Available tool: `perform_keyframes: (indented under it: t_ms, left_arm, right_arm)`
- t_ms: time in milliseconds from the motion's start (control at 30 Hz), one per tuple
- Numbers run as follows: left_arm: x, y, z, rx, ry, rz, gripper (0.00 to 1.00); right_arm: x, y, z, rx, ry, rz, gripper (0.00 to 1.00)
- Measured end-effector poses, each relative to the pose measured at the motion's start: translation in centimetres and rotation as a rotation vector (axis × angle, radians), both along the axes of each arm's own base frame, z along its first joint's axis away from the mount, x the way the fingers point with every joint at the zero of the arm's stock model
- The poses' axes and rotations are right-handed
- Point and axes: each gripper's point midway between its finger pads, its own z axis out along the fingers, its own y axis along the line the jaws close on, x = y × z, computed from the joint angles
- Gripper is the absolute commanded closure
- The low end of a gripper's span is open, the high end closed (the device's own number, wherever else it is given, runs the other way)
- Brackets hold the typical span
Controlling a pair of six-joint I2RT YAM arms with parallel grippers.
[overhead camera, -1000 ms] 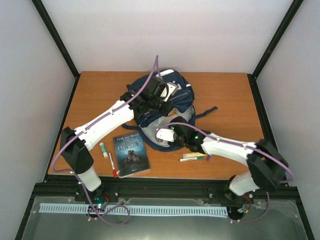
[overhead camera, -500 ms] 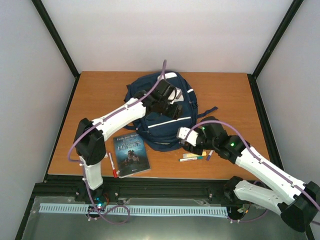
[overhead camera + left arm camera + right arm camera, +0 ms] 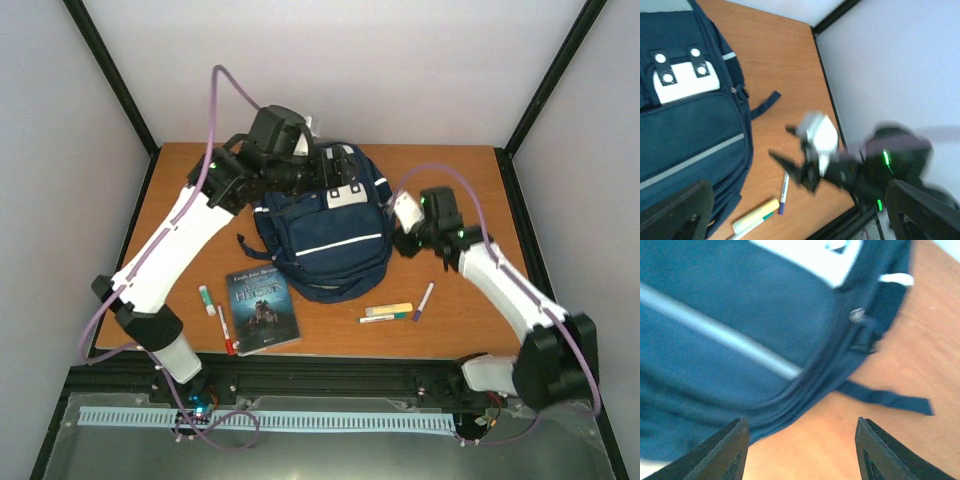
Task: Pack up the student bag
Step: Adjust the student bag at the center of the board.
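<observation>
The student bag (image 3: 325, 235), a navy backpack with white stripes and a white patch, lies flat in the middle of the table. My left gripper (image 3: 340, 172) hovers over its far top end, open and holding nothing. In the left wrist view its fingers (image 3: 675, 212) stand wide apart, with the bag (image 3: 685, 115) at the left. My right gripper (image 3: 403, 243) sits just off the bag's right side, open and empty. In the right wrist view its fingertips (image 3: 725, 452) frame bare table, with the bag (image 3: 740, 340) and a loose strap (image 3: 885, 397) ahead.
A dark-covered book (image 3: 262, 310) lies near the front edge left of the bag, with a glue stick (image 3: 207, 298) and a red marker (image 3: 225, 330) beside it. A yellow highlighter (image 3: 388, 310), a green pen (image 3: 385, 318) and a purple pen (image 3: 425, 300) lie front right.
My left gripper let go of the bag, opened and rose toward its far end. The right arm swung from the bag's near edge to its right side. The bag settled flat.
</observation>
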Motion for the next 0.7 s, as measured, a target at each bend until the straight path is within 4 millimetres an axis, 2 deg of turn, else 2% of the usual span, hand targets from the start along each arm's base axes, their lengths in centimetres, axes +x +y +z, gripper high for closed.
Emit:
perform_keyframes:
  t_ms: [33,133,233,433,700]
  left_arm:
    - [-0.6,0.3,0.5,-0.017,0.010,0.001,0.00]
    - [-2.1,0.9,1.9,-0.082,0.051,0.007,0.00]
    - [-2.9,0.9,3.0,-0.125,0.074,0.001,0.00]
    - [-3.7,0.6,5.3,-0.188,0.064,-0.035,0.00]
    - [-3.7,0.4,5.5,-0.197,0.058,-0.047,0.00]
  right_arm:
    - [2.1,-0.8,0.5,0.027,0.019,-0.054,0.43]
    - [6.8,-2.0,1.5,0.089,0.038,-0.147,0.45]
    - [10.3,-2.4,1.5,0.132,0.061,-0.201,0.45]
    - [13.2,-1.3,0.1,0.158,0.123,-0.212,0.45]
    - [13.7,-0.8,0.1,0.182,0.141,-0.208,0.45]
